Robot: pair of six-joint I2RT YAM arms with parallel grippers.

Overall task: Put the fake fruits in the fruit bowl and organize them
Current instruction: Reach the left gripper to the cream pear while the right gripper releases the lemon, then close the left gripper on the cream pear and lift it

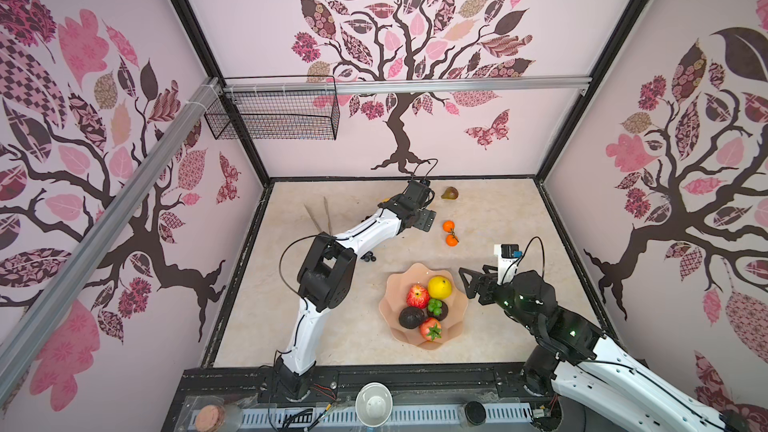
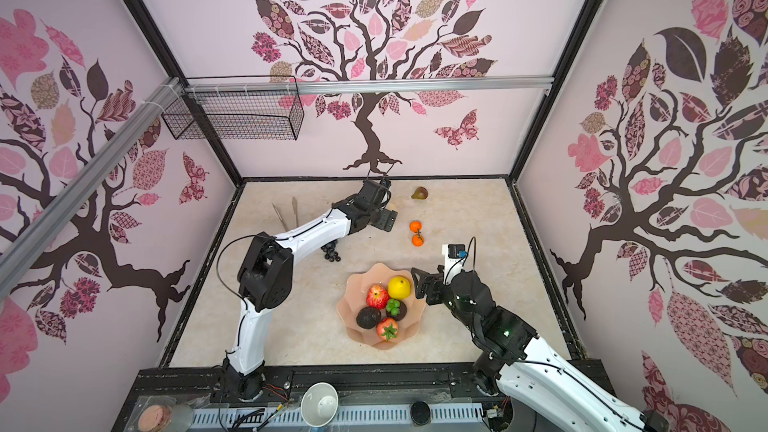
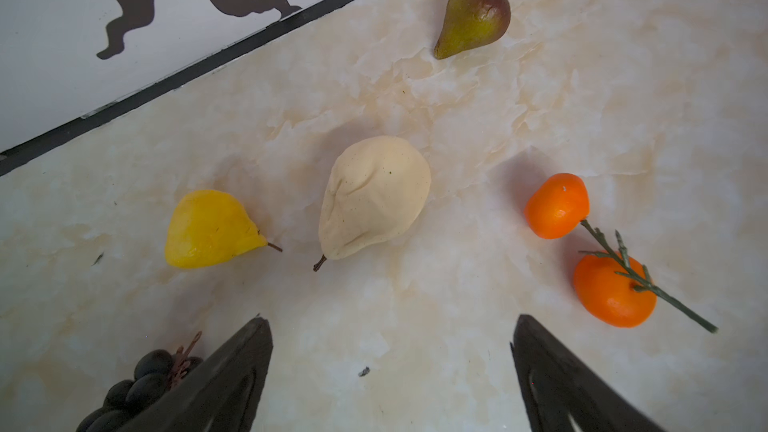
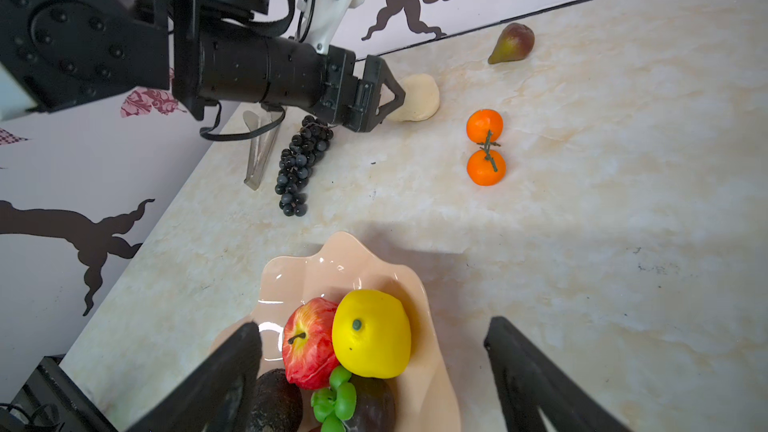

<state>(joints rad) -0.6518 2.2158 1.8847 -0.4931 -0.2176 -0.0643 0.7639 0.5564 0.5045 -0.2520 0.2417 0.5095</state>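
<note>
Left claw (image 3: 390,320), jaws spread and empty, with the cream pear (image 3: 374,197) just ahead, centred between them. Best to advance until both jaws straddle its broad belly — then close gently.

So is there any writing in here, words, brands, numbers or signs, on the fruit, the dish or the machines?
None can be read.
The fruit bowl and the lemon in it show no lettering.
The wall prints are only trees, leaves and butterflies.
The blue patch on the right arm's camera mount is too small to tell whether it bears print.
</note>
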